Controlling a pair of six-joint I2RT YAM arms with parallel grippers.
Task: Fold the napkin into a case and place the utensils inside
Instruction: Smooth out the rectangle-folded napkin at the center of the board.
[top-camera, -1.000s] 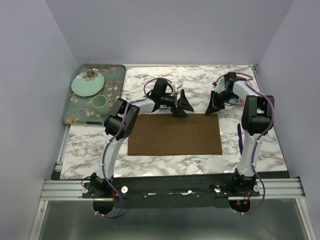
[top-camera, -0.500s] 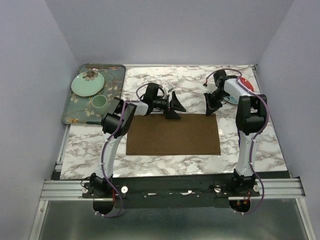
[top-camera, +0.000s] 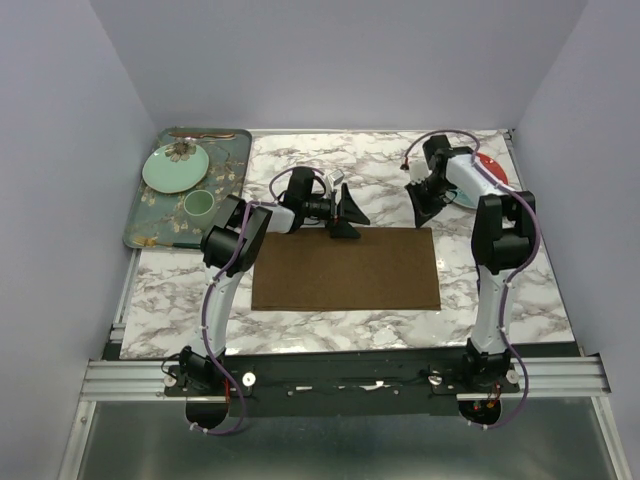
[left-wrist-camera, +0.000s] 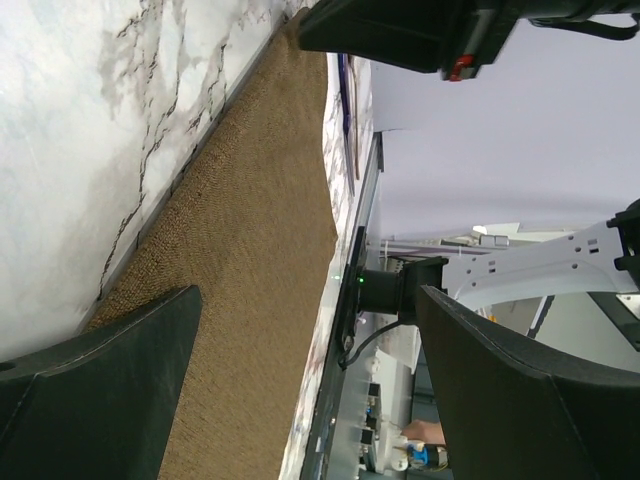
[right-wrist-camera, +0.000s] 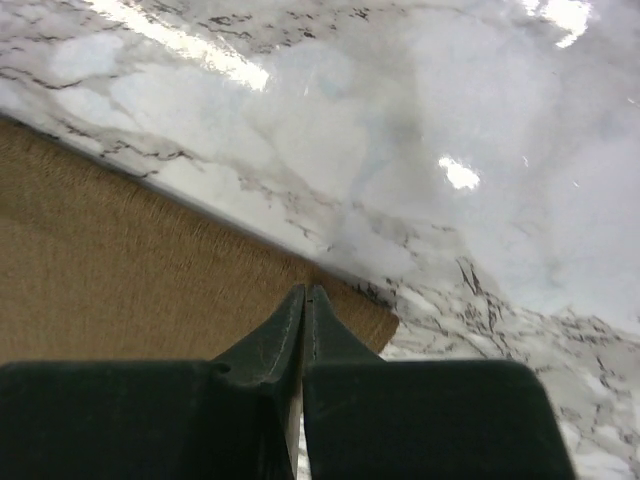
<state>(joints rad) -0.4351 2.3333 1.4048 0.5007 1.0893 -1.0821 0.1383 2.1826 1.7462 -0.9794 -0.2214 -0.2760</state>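
Observation:
The brown napkin (top-camera: 345, 268) lies flat on the marble as a wide rectangle. My left gripper (top-camera: 345, 215) hovers open at the napkin's far edge, near the centre. In the left wrist view the cloth (left-wrist-camera: 230, 250) runs between the spread fingers of that gripper (left-wrist-camera: 305, 300). My right gripper (top-camera: 425, 205) hangs shut just behind the far right corner. In the right wrist view its tips (right-wrist-camera: 305, 290) meet above that corner of the napkin (right-wrist-camera: 120, 250), holding nothing I can see. A thin copper-brown utensil (top-camera: 198, 134) lies at the tray's far edge. A slim blue strip (left-wrist-camera: 346, 110) shows beyond the napkin's right end.
A dark green floral tray (top-camera: 150, 225) at the far left holds a pale green plate (top-camera: 175, 167) and a cup (top-camera: 198, 204). A red disc (top-camera: 490, 165) lies at the far right behind the right arm. Purple walls close in three sides.
The napkin has shifted slightly left. My left gripper moved left along the far edge. My right gripper turned near the far right corner.

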